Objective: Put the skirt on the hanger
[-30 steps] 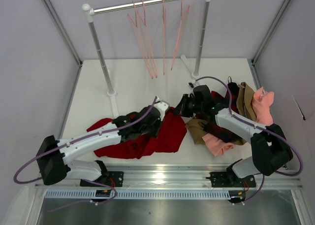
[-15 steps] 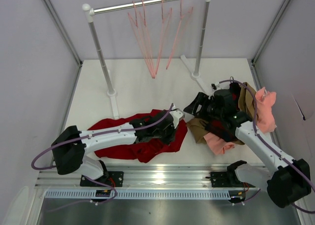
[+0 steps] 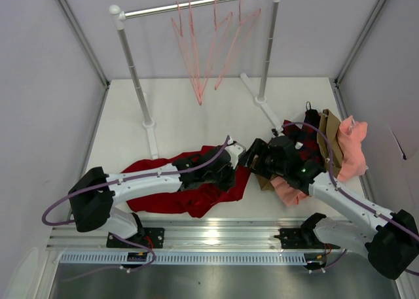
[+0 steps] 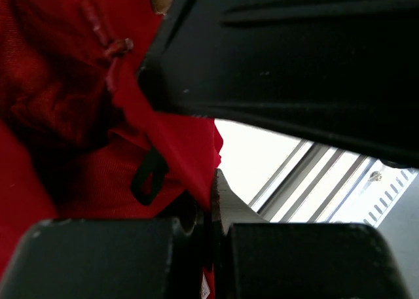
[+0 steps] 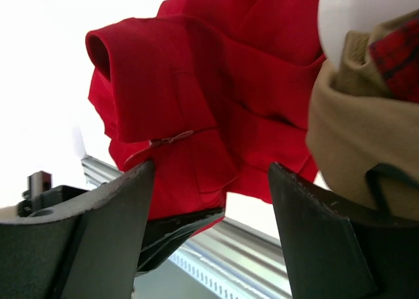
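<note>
The deep-red skirt (image 3: 171, 189) lies crumpled on the white table (image 3: 196, 119) in front of the arms. My left gripper (image 3: 234, 163) is at its right end, shut on a fold of the red cloth (image 4: 196, 161); the pinch (image 4: 212, 204) shows in the left wrist view. My right gripper (image 3: 252, 156) faces that same end from the right and is open. The skirt's bunched edge (image 5: 196, 89) is just beyond its fingers (image 5: 111, 227), and nothing is gripped. Several salmon-pink wire hangers (image 3: 195, 63) hang tilted on the rail (image 3: 196, 4) at the back.
A pile of other clothes is under and behind my right arm: a tan piece (image 3: 329, 139), a salmon-pink garment (image 3: 352, 148) and red-and-black plaid (image 3: 298, 139). The rack's posts (image 3: 137, 83) stand on feet (image 3: 152, 139) on the table. Grey walls close in both sides.
My right gripper has opened, swung back over the pile and moved in beside the skirt's right end. My left arm has moved its fold of the skirt rightward. The hangers are swinging.
</note>
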